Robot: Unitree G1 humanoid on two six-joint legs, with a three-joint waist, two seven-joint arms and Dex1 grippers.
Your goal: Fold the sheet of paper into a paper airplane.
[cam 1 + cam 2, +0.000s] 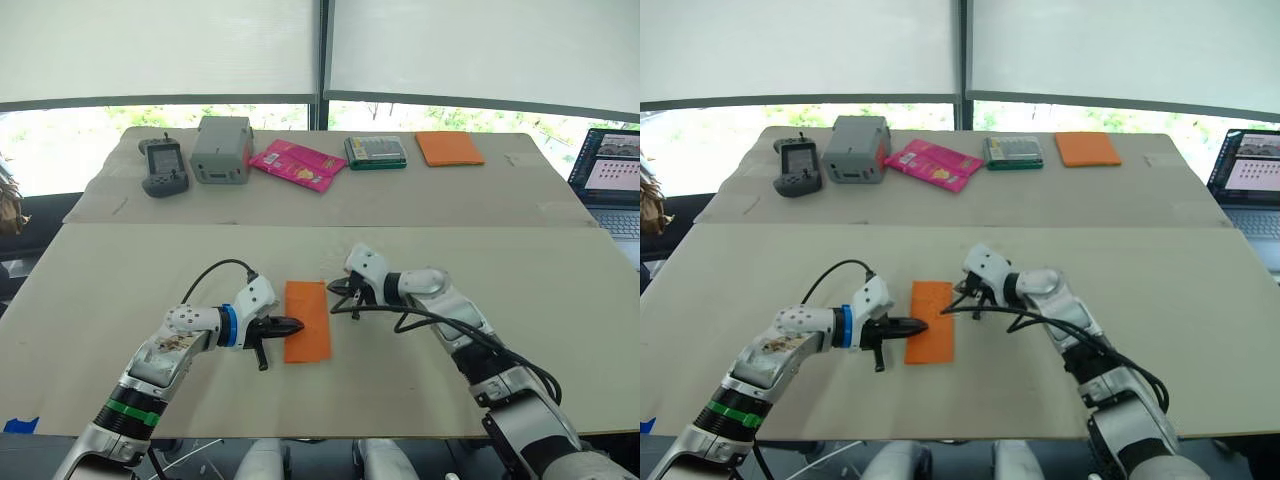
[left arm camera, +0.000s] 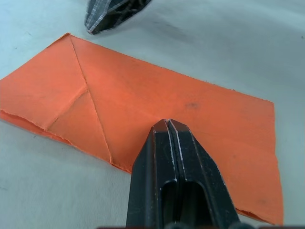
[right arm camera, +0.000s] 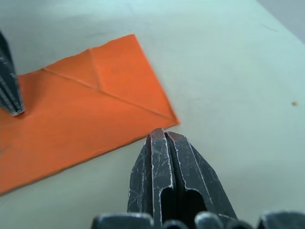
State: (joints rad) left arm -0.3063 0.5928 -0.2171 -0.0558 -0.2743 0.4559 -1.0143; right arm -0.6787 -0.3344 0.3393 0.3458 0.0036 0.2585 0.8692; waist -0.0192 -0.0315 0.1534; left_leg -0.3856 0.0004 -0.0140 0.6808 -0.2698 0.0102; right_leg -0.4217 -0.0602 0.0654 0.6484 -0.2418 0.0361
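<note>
Mid-fold, we press the sheet of paper [image 1: 307,321] at frame centre with closed, empty left claw [image 1: 296,324]; right claw [image 1: 333,292], closed and empty, should next crease.

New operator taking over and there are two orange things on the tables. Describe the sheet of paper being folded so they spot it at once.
On the near table, look between the two grippers: the sheet of paper lies flat there, the left gripper at its edge, the right gripper beside its far corner. It is thin and creased, unlike the thicker orange pad on the far table.
</note>
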